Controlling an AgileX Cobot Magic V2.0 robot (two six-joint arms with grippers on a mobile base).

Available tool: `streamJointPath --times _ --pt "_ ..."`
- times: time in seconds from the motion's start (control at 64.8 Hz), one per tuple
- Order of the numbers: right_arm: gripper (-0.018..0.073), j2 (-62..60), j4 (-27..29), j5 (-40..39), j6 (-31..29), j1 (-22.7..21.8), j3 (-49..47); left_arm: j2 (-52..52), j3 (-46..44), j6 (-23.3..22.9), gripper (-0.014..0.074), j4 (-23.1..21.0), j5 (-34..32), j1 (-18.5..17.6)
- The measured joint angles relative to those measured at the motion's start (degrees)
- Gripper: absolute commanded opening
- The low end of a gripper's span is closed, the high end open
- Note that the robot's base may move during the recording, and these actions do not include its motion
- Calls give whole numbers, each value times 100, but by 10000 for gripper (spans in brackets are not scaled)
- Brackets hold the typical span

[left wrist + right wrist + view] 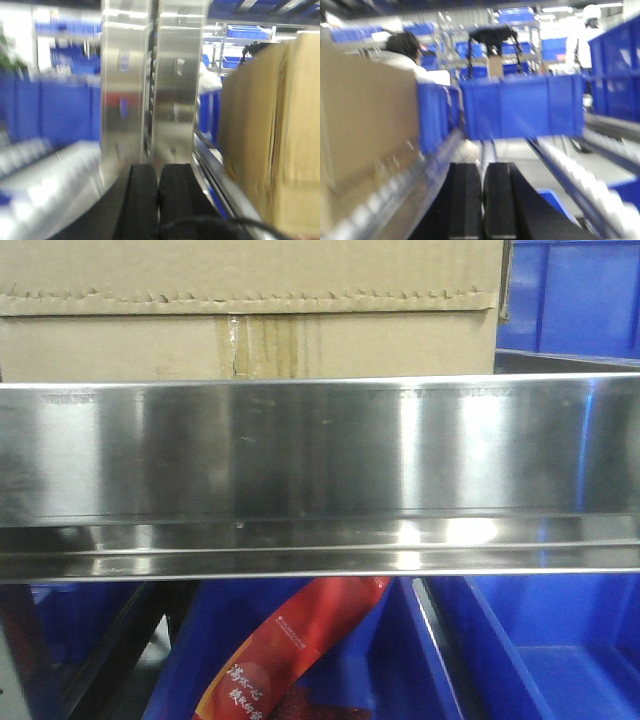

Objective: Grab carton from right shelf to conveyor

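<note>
Seeing the carton (250,335) on the shelf (320,450), we judge the task barely begun: the left gripper (159,197) and right gripper (482,200), both pinched together, hold nothing.

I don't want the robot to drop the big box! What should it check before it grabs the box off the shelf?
1. Carton sits on the shelf, behind its steel rail: ok.
2. Left gripper is beside the carton, apart from it: ok.
3. Right gripper is at the carton's other side, apart from it: ok.
4. Both grippers are empty: ok, shut on nothing.
5. Room between the carton and the blue bin: cannot tell, the wrist views are blurred.
6. Conveyor is free: cannot tell, only partly in view.
</note>
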Motion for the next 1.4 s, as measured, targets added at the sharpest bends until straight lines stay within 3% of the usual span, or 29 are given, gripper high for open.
streamJointPath --times 0.139,0.247,0.432,0.618,0.787,0.895,1.173,1.405 --pt "404 283 39 673 0 0 -1004 422 -1028 0 349 300 565 -68" --pt "573 672 43 828 0 0 -1533 925 -1639 0 445 336 685 -359" --pt "549 1373 43 989 0 0 -2096 1913 -2710 0 456 349 1193 -1105" --pt "549 2244 43 1604 0 40 -2950 3151 -4059 0 456 349 2133 -2196" --pt "549 3045 43 2053 0 450 -4025 4329 -5199 0 456 349 2760 -3233" --pt "549 3594 43 2396 0 778 -4773 5087 -5874 0 456 349 3028 -3614" --pt "549 5375 86 3870 0 1174 -6957 6996 -7944 -183 456 349 4136 -3648" --pt "549 6909 106 5457 369 1174 -8859 8187 -9750 -442 456 345 5414 -3164"
